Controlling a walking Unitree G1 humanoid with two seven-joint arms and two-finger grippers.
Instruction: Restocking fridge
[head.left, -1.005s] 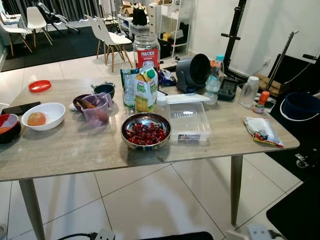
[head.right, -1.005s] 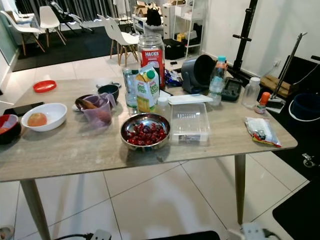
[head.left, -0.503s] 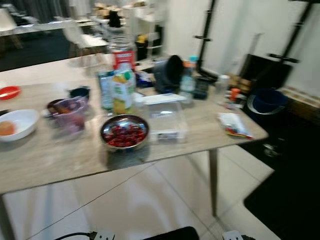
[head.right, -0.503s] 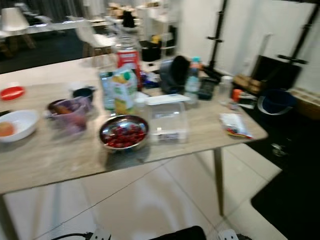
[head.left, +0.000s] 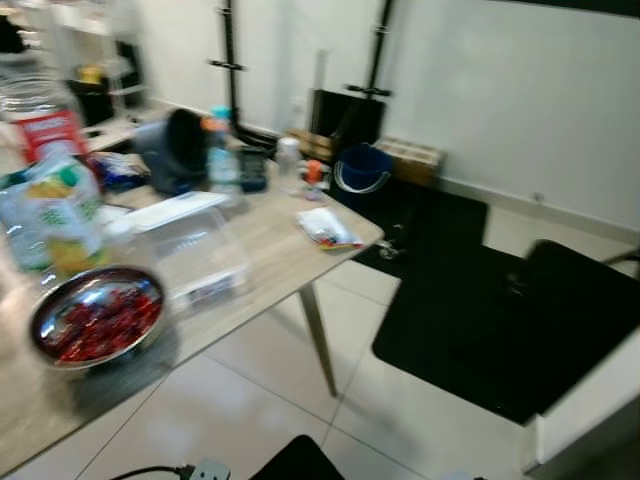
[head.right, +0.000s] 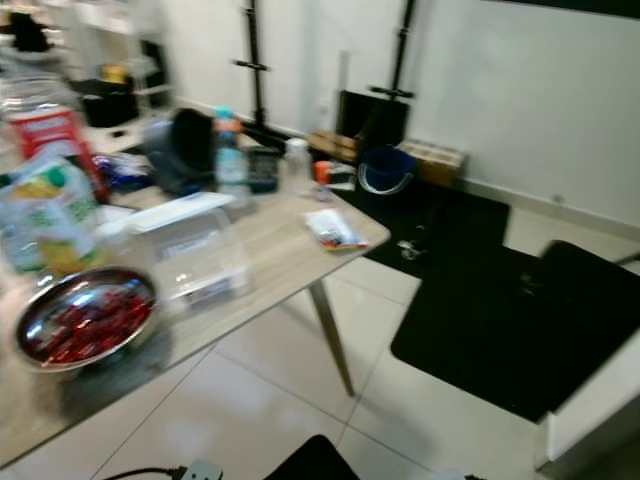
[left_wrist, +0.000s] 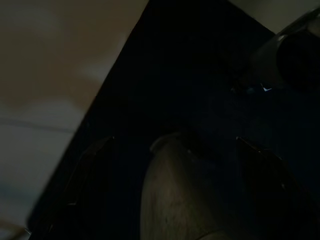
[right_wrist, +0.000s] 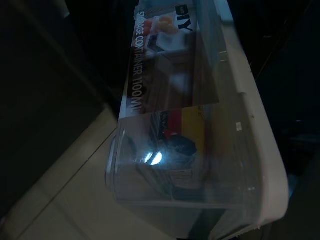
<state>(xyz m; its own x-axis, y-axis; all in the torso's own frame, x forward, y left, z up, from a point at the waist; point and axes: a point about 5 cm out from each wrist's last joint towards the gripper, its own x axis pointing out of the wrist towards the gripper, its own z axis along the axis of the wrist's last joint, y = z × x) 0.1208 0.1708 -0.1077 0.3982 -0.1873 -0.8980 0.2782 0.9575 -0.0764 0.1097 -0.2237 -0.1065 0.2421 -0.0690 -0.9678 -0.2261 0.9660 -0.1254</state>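
Note:
A clear storage container (right_wrist: 200, 125) with a white lid and a printed label sits very close in the right wrist view, above tile and a dark mat. My right gripper holds it, and food shows faintly inside. On the wooden table (head.left: 275, 245) at my left stand a metal bowl of red fruit (head.left: 95, 318), a juice carton (head.left: 60, 215), a red-labelled jar (head.left: 45, 125), a water bottle (head.left: 222, 158) and an empty clear box (head.left: 195, 258) with its lid (head.left: 178, 210) behind it. My left gripper (left_wrist: 175, 145) hangs in the dark, fingers apart.
A snack packet (head.left: 325, 230) lies near the table's right corner. Beyond it, a blue bucket (head.left: 362, 170) stands by the white wall. A black mat (head.left: 500, 320) covers the floor to the right. White tile lies in front of the table.
The camera has swung to the right with blur: the table has slid to the left of the picture, and more of the wall and black mat has come into view.

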